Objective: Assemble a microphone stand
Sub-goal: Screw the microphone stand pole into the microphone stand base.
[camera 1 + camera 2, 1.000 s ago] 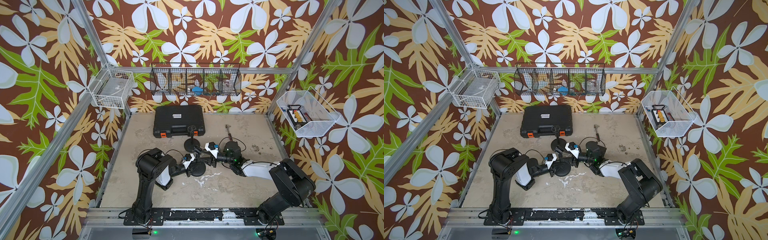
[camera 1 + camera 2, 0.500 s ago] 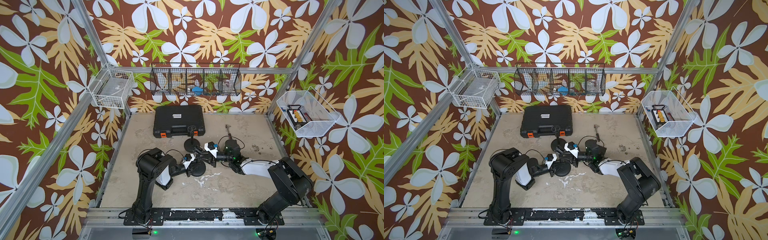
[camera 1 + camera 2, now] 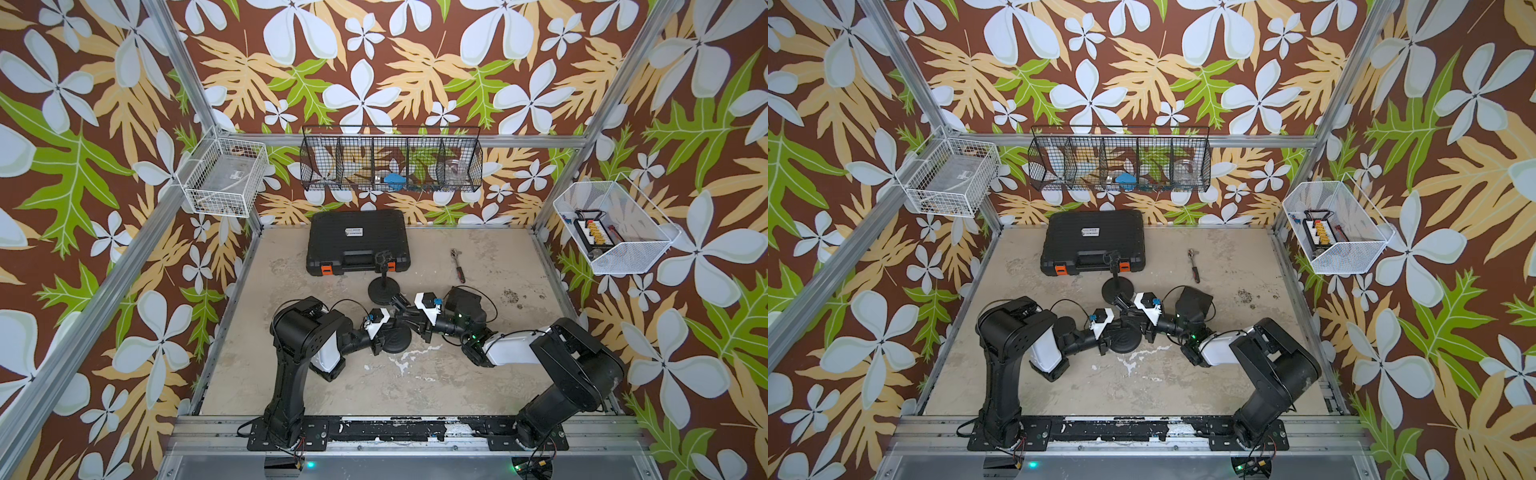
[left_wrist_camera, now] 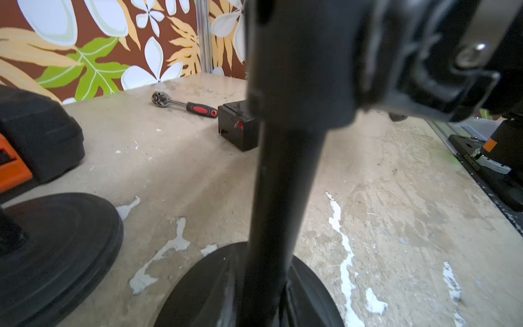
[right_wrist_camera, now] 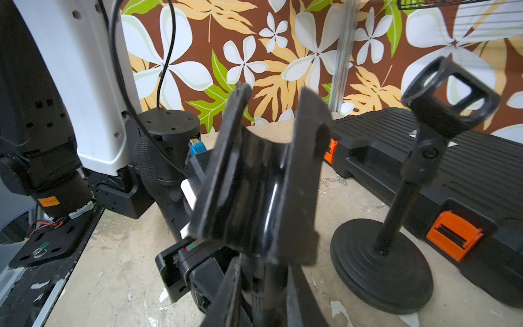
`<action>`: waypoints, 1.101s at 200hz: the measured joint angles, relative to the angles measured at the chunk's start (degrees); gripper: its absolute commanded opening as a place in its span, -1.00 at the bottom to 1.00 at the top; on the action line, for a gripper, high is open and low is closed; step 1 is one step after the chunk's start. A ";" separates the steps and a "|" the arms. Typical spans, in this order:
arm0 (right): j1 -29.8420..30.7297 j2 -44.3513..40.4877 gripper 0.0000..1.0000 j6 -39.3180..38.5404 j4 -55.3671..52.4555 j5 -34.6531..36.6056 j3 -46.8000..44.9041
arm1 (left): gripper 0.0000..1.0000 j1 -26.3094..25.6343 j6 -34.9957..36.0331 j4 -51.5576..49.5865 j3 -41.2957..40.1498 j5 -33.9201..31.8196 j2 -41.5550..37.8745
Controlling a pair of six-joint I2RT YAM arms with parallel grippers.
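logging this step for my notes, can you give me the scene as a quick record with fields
stand in progress: round base with pole upright on it
right tool: shut on mic clip, held over the pole
left tool: at the pole, grip unclear
finished stand: base, pole and clip, upright in front of the case
black hard case: closed, orange latches facing the arms
ratchet wrench: lying flat beside the case
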 measured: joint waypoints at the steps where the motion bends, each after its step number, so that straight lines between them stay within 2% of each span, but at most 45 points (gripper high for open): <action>1: 0.04 -0.02 -1.00 0.04 0.07 0.20 -0.04 | -0.41 0.00 0.00 -0.07 -0.02 0.00 -0.09; 45: 7.04 -3.04 -1.00 1.09 -1.49 15.37 -1.55 | -0.33 0.00 -1.51 -0.31 -1.07 1.18 -3.98; 80: 13.33 -3.87 -1.00 2.56 -3.19 30.36 -1.42 | -0.33 0.00 -1.92 -0.04 -1.99 0.85 -4.26; 113: 17.57 -3.87 -1.00 4.09 -5.66 41.13 -0.07 | -0.32 0.00 -3.04 0.35 -2.01 0.39 -3.87; 142: 19.26 -4.24 -1.00 5.03 -6.71 45.55 0.09 | -0.35 0.00 -3.72 0.55 -1.38 0.39 -3.41; 171: 19.50 -4.35 -1.00 5.70 -6.91 46.31 0.13 | -0.67 0.00 -3.74 0.85 -1.11 -0.31 -2.62; 187: 19.32 -4.59 -0.72 6.34 -7.17 45.75 0.13 | -0.74 -0.07 -2.47 1.62 -0.96 0.04 -2.05; 208: 17.86 -5.79 -0.06 6.36 -8.41 42.64 0.04 | -0.76 -0.04 -1.55 2.40 -0.96 0.11 -1.38; 220: 15.74 -6.86 0.16 6.88 -10.27 38.18 -0.61 | -0.77 -0.04 -1.51 2.45 -0.98 0.11 -1.14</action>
